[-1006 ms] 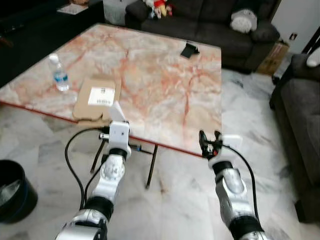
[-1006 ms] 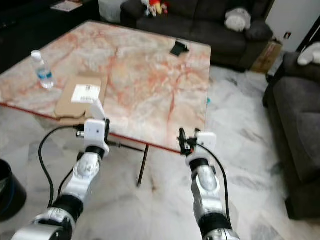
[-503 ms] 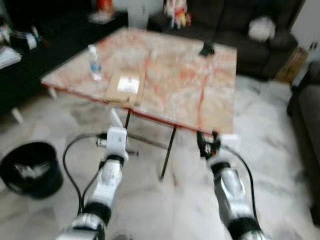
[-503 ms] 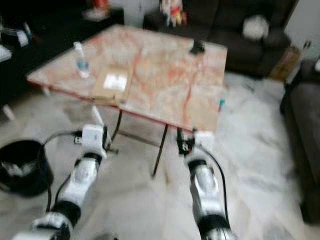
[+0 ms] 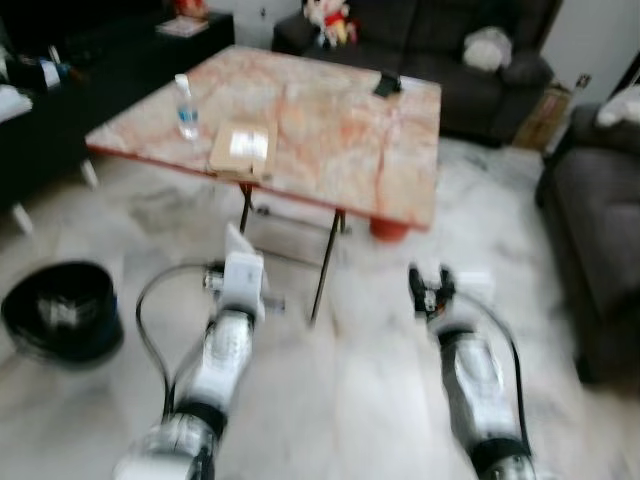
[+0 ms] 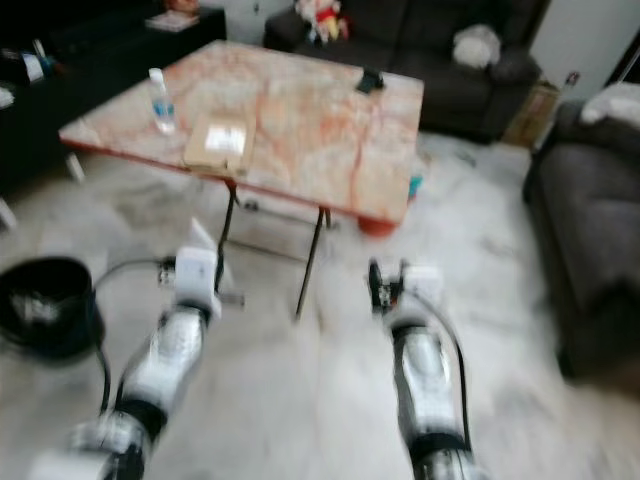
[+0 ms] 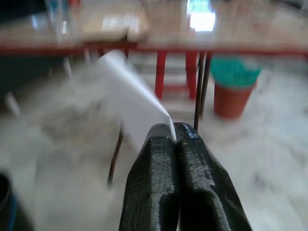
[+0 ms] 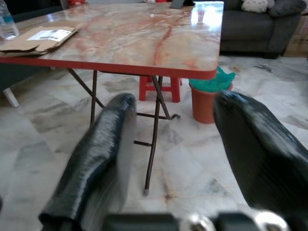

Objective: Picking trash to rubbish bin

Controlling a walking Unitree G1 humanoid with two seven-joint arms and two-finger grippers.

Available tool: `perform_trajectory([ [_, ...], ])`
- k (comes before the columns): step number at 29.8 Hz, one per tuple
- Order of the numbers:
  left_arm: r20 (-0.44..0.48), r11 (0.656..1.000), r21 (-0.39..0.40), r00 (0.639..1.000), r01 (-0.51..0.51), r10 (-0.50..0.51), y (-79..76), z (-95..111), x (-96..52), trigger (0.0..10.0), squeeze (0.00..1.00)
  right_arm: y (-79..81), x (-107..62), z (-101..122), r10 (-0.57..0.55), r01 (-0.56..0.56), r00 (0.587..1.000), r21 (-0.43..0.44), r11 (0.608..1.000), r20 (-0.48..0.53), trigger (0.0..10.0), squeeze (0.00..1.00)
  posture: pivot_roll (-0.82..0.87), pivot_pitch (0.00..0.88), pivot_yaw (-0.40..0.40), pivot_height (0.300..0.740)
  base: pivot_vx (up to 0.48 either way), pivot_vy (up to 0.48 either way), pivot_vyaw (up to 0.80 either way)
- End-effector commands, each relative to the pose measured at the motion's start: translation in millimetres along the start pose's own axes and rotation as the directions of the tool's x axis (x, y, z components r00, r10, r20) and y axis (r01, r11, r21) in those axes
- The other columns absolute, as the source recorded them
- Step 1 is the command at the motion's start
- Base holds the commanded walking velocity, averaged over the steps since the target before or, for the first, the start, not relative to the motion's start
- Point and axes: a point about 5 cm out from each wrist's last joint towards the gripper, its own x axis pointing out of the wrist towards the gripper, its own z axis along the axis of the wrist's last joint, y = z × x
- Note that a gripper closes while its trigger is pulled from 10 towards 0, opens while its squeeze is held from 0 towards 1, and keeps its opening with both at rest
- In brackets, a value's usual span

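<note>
Backed off from marble worktop (image 5: 330, 130); left gripper (image 7: 174, 139) jaws pinching thin white card (image 7: 132, 98), light, floppy, edge-held; right gripper (image 8: 173, 144) spread.

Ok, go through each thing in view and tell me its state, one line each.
Left gripper: shut on a white paper scrap, above the floor.
Right gripper: open, holding nothing.
Water bottle: upright on the marble table, cap on.
Flattened cardboard box: lying flat at the table's near edge.
Black rubbish bin: upright on the floor, open, something pale inside.
Orange bin: upright under the table, green liner.
</note>
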Motion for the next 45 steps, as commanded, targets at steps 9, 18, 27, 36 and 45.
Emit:
perform_trajectory([
  [9, -0.358, 1.0, -0.004, 0.934, 0.001, -0.003, 13.1, -71, -39.5, 10.0, 0.0, -70.6, -43.3, -52, -0.238, 0.257, 0.908, 0.011, 0.966, -0.344, 10.0, 0.0, 0.07, 0.0, -0.112, 0.74, 0.0, 0.0, 0.0],
  [18, -0.566, 0.999, 0.021, 0.824, 0.032, -0.015, 15.9, -116, -81.5, 10.0, 0.0, -83.6, -100.5, -102, -0.307, 0.373, 0.744, -0.012, 0.928, -0.594, 10.0, 0.0, 0.07, 0.0, -0.112, 0.74, 0.0, 0.0, 0.0],
  [27, -0.676, 1.0, -0.005, 0.737, 0.027, -0.023, 13.9, -140, -112.5, 10.0, 0.0, -75.7, -119.2, -119, -0.302, 0.399, 0.686, -0.004, 0.917, -0.662, 10.0, 0.0, 0.08, 0.0, -0.12, 0.74, 0.0, 0.0, 0.0],
  [36, -0.69, 1.0, 0.003, 0.724, 0.007, -0.003, 16.6, -143, -116.9, 10.0, 0.0, -78.6, -122.1, -119, -0.31, 0.409, 0.681, -0.007, 0.913, -0.663, 10.0, 0.0, 0.08, 0.0, -0.125, 0.74, 0.0, 0.0, 0.0],
  [45, -0.726, 0.999, 0.042, 0.687, 0.014, 0.021, 16.6, -150, -127.4, 10.0, 0.0, -77.6, -119.8, -118, -0.3, 0.388, 0.694, -0.012, 0.922, -0.654, 10.0, 0.0, 0.08, 0.0, -0.125, 0.74, 0.318, 0.0, 0.36],
])
